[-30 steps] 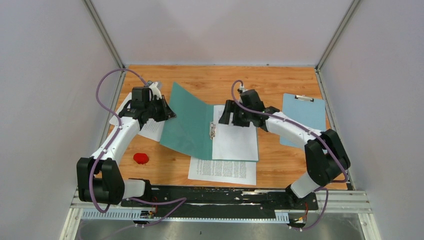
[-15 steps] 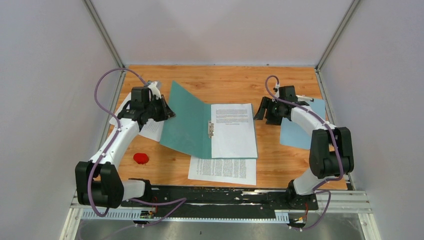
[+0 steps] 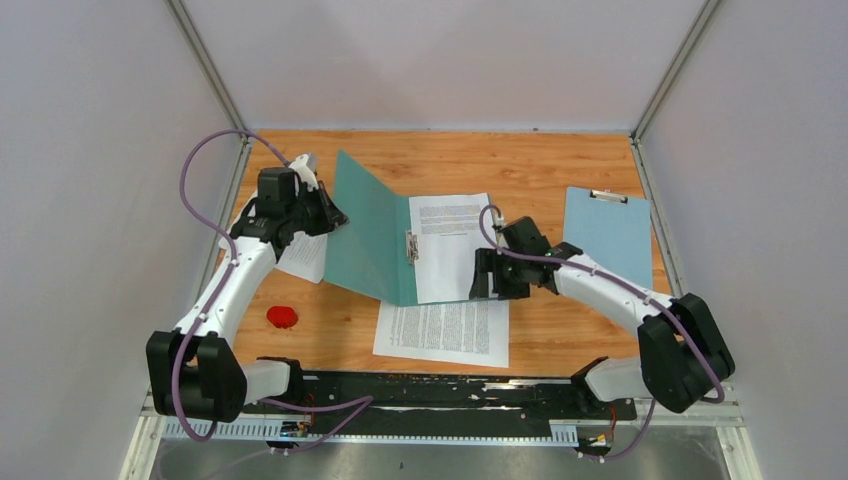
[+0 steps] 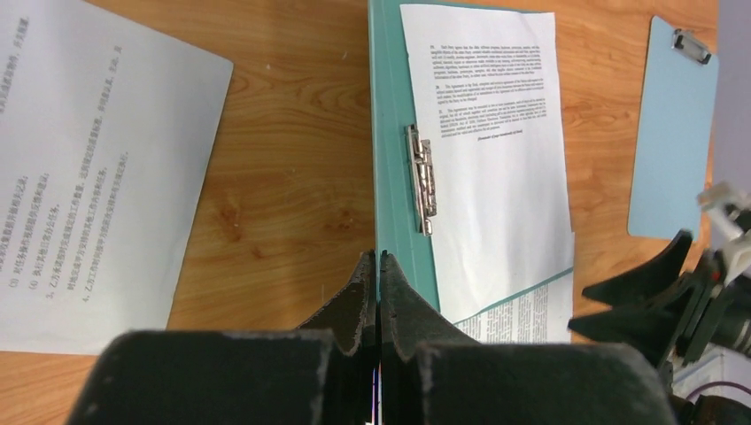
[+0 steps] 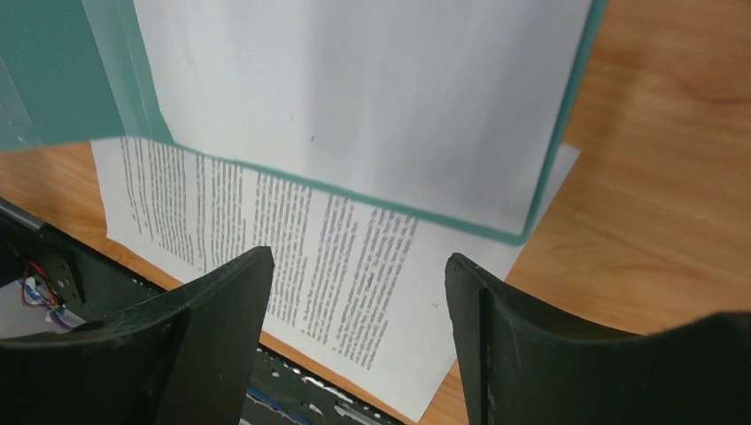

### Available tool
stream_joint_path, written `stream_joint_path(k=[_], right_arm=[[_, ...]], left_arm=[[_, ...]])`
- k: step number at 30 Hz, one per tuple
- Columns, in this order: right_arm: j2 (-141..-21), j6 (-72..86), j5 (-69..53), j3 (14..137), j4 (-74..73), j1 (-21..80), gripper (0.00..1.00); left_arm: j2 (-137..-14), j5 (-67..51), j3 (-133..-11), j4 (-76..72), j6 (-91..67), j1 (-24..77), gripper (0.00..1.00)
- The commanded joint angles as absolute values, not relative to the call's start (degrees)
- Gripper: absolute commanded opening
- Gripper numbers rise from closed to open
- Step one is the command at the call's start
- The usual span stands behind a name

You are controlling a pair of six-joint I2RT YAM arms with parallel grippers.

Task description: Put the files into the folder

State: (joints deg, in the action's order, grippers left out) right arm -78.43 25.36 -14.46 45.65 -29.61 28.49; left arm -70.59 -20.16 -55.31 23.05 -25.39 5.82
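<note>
The teal folder [image 3: 372, 240] lies open at the table's middle, its fastener [image 3: 411, 246] on the spine. My left gripper [image 3: 334, 214] is shut on the edge of the left cover and holds it raised; in the left wrist view the gripper [image 4: 378, 257] pinches the cover [image 4: 394, 177] edge-on. One file [image 3: 452, 250] lies on the right cover. A second file [image 3: 440, 330] lies partly under the folder's near edge. A third file [image 3: 302, 258] lies under the left arm. My right gripper [image 3: 490, 282] is open and empty over the folder's near right corner, above the second file [image 5: 310, 257].
A light blue clipboard [image 3: 606, 236] lies at the right. A small red object [image 3: 282, 317] sits at the near left. The black base rail [image 3: 440, 392] runs along the near edge. White walls and metal posts enclose the table.
My right arm swung from the folder's far edge out to the right, then back to its near right corner. The folder slid slightly back and left, its left cover raised more steeply.
</note>
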Motion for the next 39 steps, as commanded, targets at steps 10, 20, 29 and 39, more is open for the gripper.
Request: stream_joint_path(k=[10, 20, 29, 39], right_arm=[[-81.24, 35.49, 0.85, 42.78, -27.64, 43.81, 0.65], [-86.36, 36.61, 13.30, 43.49, -34.99, 43.95, 0.62], [-89.49, 32.40, 16.84, 44.21, -34.16, 37.34, 0.62], [-97.98, 15.88, 13.10, 54.63, -23.99, 27.54, 0.63]], left_arm=[[-71.01, -17.29, -63.63, 23.46, -24.32, 5.91, 0.00], [-70.85, -17.77, -66.33, 26.33, -24.08, 5.94, 0.00], [-69.70, -18.22, -68.55, 29.52, -23.48, 5.94, 0.00], [-67.74, -18.46, -65.14, 31.36, -22.27, 5.94, 0.00]])
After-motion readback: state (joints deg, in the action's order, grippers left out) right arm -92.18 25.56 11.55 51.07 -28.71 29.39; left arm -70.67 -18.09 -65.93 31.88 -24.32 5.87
